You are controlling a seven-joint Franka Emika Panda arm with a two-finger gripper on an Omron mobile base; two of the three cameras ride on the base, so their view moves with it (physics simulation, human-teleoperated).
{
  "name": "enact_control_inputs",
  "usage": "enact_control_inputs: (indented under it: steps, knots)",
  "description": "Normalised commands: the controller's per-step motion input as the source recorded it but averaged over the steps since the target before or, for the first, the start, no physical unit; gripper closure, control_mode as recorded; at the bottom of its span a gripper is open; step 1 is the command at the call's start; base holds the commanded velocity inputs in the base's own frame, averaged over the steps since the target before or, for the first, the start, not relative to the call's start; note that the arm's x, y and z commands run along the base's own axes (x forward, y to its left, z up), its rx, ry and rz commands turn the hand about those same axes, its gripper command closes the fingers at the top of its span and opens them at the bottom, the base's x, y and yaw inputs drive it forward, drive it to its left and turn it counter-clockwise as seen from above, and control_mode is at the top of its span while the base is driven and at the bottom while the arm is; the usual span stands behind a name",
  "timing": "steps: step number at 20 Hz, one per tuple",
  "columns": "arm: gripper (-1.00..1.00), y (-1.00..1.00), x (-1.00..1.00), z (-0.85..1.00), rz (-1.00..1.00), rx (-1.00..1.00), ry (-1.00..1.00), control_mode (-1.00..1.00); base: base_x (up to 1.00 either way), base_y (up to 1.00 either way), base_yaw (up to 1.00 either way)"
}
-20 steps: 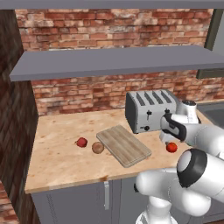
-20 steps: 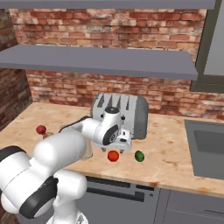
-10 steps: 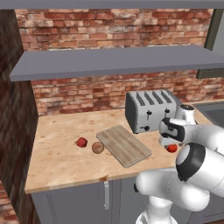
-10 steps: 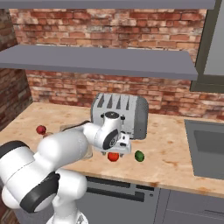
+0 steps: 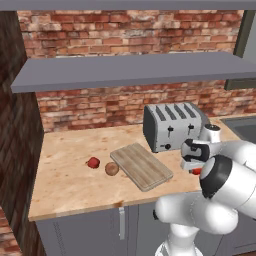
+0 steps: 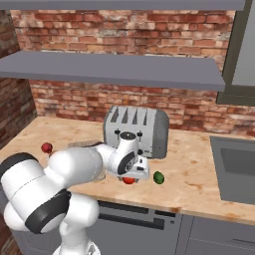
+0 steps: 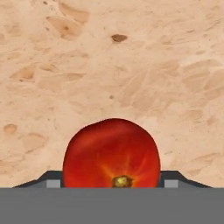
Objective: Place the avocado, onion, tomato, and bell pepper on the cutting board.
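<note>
The tomato (image 7: 111, 153), a smooth orange-red ball, rests on the counter right in front of the toaster, and my gripper (image 7: 111, 183) is down over it, open, with a dark fingertip (image 7: 53, 179) on each side. From the right base view the tomato (image 6: 129, 181) peeks out under the hand (image 6: 132, 172). Just right of it lies the dark green avocado (image 6: 159, 178). The striped wooden cutting board (image 5: 141, 165) lies left of the toaster. The tan onion (image 5: 111, 169) sits by the board's left edge, and the darker red bell pepper (image 5: 93, 162) is further left.
A grey four-slot toaster (image 5: 172, 126) stands close behind the hand. A sink (image 6: 236, 167) is set into the counter on the right. A shelf (image 5: 135, 70) hangs above, brick wall behind. The counter's front edge runs well in front of the tomato.
The hand has come down in front of the toaster until its fingers flank the tomato. The produce and the board have not moved.
</note>
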Motion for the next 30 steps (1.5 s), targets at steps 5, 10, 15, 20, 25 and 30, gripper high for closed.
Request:
enact_control_inputs:
  steps: [5, 10, 15, 20, 25, 30]
  knots:
    - [1.0, 0.0, 0.0, -0.05, 0.0, 0.0, 0.0, -1.0, 0.0, 0.0, 0.0]
    - [1.0, 0.15, -0.1, 0.13, 0.05, 0.0, -0.09, -1.0, 0.0, 0.0, 0.0]
    - [1.0, 0.42, -0.37, 0.6, 0.09, -0.03, -0.29, -1.0, 0.0, 0.0, 0.0]
    - [1.0, 0.58, -0.26, 0.65, 0.1, -0.02, -0.28, -1.0, 0.0, 0.0, 0.0]
    - [1.0, 0.76, -0.02, 0.48, 0.09, 0.0, -0.13, -1.0, 0.0, 0.0, 0.0]
    - [1.0, 0.73, 0.0, 0.4, 0.07, -0.01, -0.01, -1.0, 0.0, 0.0, 0.0]
